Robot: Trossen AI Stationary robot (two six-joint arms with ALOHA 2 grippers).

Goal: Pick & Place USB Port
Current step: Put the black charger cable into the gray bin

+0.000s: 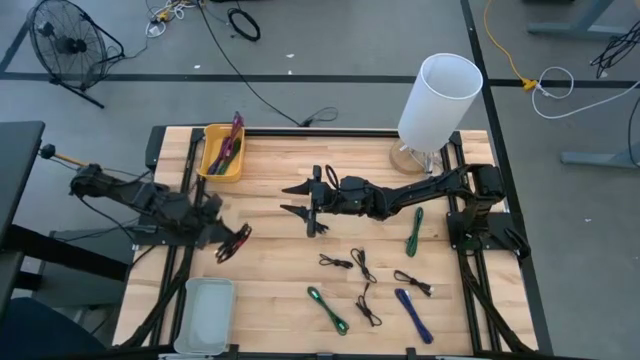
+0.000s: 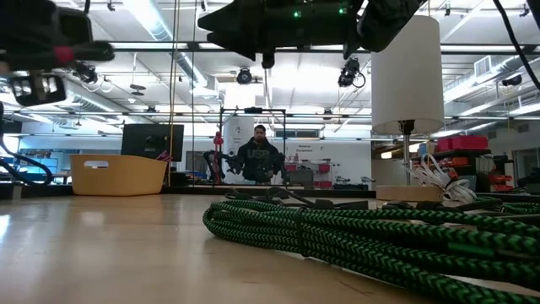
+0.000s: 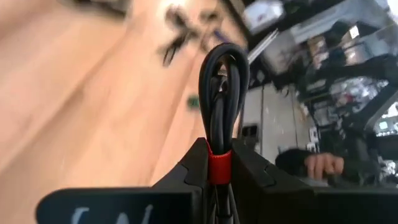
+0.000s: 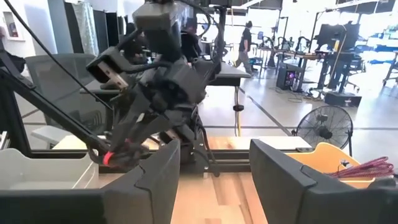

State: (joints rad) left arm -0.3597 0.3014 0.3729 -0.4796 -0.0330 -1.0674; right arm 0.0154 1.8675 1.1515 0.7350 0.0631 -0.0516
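The wooden bench carries everything. At its far right stands a tall white cylinder on a round wooden base. The right arm reaches from the right edge toward the middle, and the right gripper hangs above bare wood with its fingers partly open and nothing between them. The left arm lies across the left side; the left gripper is raised off the bench, fingers clenched on a bundled black USB cable bound with a red tie, its loop standing up between them in the left wrist view. A pale grey tray sits at the near left corner, a yellow bin holding pink and green cables at the far left. Loose on the near right lie a green cable, another green cable, a blue cable and several small black cables. A person sits beyond the bench.
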